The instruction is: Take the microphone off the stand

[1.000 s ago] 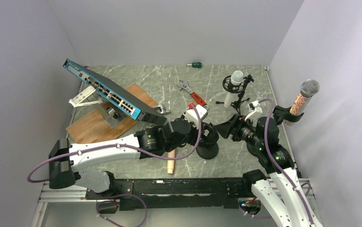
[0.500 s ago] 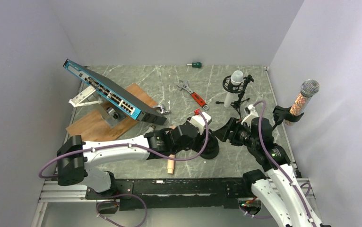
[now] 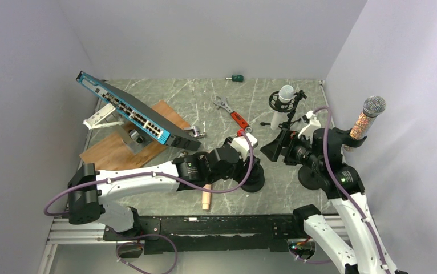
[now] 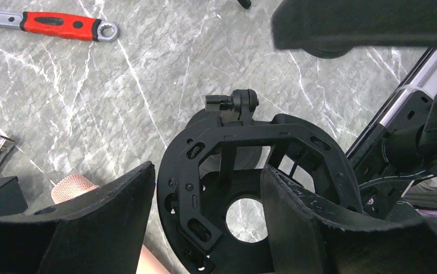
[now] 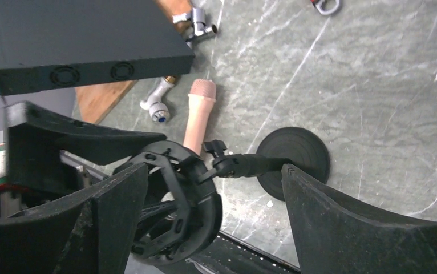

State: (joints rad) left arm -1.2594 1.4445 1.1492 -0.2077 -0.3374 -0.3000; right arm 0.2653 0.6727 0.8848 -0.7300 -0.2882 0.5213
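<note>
Microphone (image 3: 206,197) lying by the bench's near edge, out of the stand (image 3: 254,181); we log left claw (image 4: 207,171) newly over it, right claw (image 5: 214,168) backed off, both agape, empty: removal looks done.

the left arm (image 3: 142,177) lies low and long from its base at 7 o'clock, reaching toward the centre of the top view. at its wrist the left gripper (image 4: 207,177) points mostly sideways, to the right, jaws spread wide. the right arm (image 3: 347,188) stands up from 5 o'clock, elbow bent, forearm turned toward 9 o'clock. the right gripper (image 3: 268,149) faces the left one, jaws also wide apart. the two grippers are near each other, not touching.
</note>
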